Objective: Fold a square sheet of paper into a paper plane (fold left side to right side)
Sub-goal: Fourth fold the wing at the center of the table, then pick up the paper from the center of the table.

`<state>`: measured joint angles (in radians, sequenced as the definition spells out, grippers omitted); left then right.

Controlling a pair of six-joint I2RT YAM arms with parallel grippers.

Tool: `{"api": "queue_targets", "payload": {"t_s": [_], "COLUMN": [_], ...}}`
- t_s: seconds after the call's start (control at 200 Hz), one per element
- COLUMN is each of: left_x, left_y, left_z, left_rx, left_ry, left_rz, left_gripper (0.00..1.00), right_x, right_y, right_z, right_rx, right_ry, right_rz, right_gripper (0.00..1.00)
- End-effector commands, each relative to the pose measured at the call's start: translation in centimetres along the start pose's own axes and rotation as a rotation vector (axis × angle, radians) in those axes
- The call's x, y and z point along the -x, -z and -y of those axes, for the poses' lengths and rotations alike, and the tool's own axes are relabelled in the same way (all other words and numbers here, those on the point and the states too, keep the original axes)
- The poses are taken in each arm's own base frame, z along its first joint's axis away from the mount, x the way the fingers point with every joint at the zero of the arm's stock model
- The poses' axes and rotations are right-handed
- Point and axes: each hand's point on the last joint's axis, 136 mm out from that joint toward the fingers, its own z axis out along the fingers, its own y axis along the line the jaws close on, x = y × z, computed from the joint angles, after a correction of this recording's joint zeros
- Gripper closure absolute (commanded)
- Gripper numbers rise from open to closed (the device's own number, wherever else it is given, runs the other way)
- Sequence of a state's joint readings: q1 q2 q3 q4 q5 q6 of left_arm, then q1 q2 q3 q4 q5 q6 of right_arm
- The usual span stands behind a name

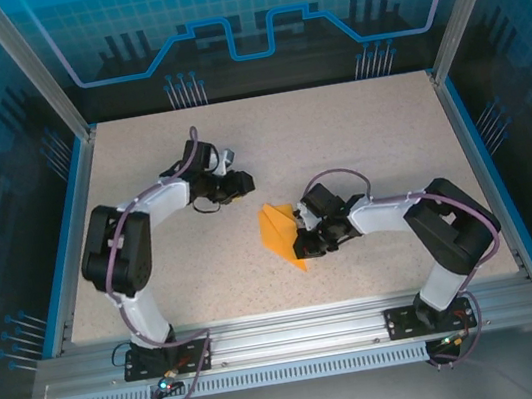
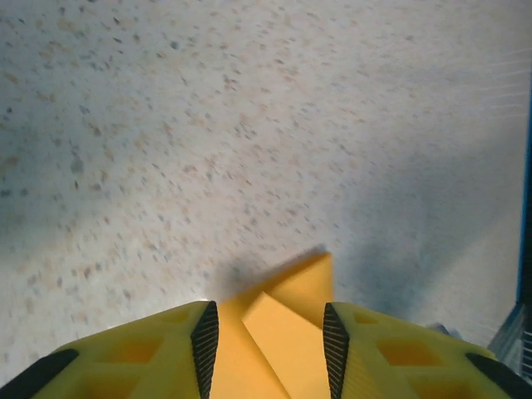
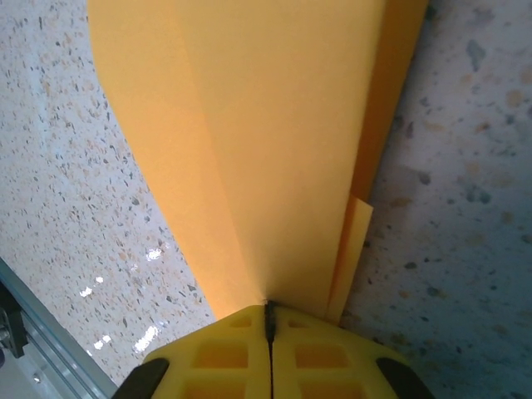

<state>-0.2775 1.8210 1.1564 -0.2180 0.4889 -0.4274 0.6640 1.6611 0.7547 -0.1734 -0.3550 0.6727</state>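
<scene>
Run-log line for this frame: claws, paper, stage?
left claw: open, clear of orange paper | right claw: shut on paper edge | paper: partly folded, on table | fold: unfinished

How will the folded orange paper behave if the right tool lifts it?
Probably floppy: the paper bows in a curve where the right tool pinches it. Likely very light, being a thin sheet. Its layers may splay, since one flap edge stands apart.

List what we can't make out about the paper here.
- Top external: orange paper too small to count its folds; the right claw covers one edge.
- Left wrist: the bottom edge and the fingers of the left claw cut off the paper's near part.
- Right wrist: the top edge cuts off the paper's far end; the shut claw hides the pinched part.
</scene>
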Motion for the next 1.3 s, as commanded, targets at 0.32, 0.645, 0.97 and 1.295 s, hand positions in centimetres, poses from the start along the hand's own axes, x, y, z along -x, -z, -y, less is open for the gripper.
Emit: {"api": "queue_targets", "payload": {"t_s": [0.32, 0.645, 0.97, 1.295], "left_x": [-8.5, -8.9, -9.0, -8.6], "left_y": [-0.5, -2.7, -3.4, -5.7], "left_z": [1.7, 3.2, 4.2, 4.9], "left_rx": [-0.114, -0.144, -0.153, -0.154], "left_ry": [0.148, 0.144, 0.143, 0.146], "left_rz": [-0.130, -0.164, -0.173, -0.203], "left_gripper": [0.46, 0.43, 0.41, 0.41], "right_x": [1.6, 2.1, 1.4, 1.8], "right_y": [4.9, 8.1, 7.9, 9.9], "right_z": [-0.2, 0.2, 0.7, -0.6], "right_rx": [-0.081, -0.047, -0.051, 0.028], "right_ry": [0.114, 0.104, 0.088, 0.079], "right_rz": [0.177, 0.281, 0.259, 0.325], "right_gripper": [0.62, 0.50, 0.50, 0.43]}}
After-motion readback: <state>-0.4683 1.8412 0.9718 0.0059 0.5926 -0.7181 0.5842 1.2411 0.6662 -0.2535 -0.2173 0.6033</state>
